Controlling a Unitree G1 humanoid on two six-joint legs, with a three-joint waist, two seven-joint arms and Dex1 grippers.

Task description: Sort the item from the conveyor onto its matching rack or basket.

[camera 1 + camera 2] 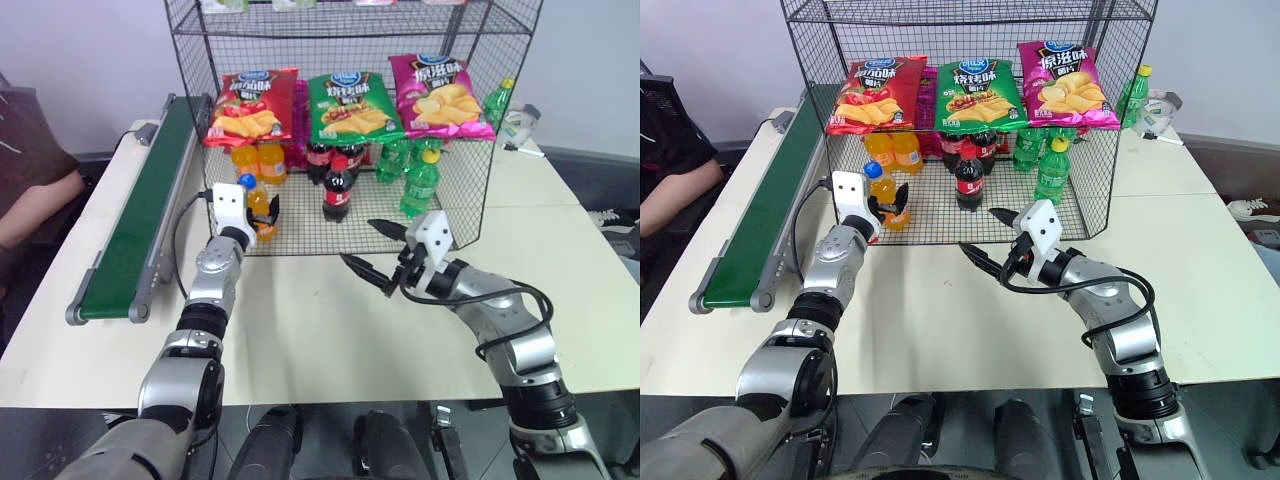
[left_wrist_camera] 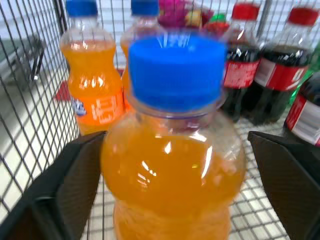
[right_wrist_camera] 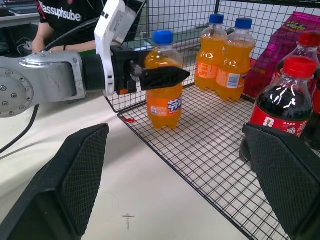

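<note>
The item (image 1: pixel 257 205), a small orange soda bottle with a blue cap, stands upright on the bottom tier of the rack (image 1: pixel 462 205), near its front left corner. My left gripper (image 1: pixel 262 212) reaches into the rack, open, with one finger (image 2: pixel 65 190) on each side of the bottle. In the left wrist view there is a slight gap between the bottle (image 2: pixel 172 165) and the other finger (image 2: pixel 290 180). My right gripper (image 1: pixel 357 240) hovers open over the table in front of the rack, holding nothing. The conveyor (image 1: pixel 140 215) runs along the table's left side with a bare belt.
On the bottom tier, two orange soda bottles (image 1: pixel 258 160) stand behind the item, cola bottles (image 1: pixel 337 190) in the middle and green bottles (image 1: pixel 418 180) on the right. Chip bags (image 1: pixel 345 105) lie on the tier above. A person (image 1: pixel 30 170) sits at the far left.
</note>
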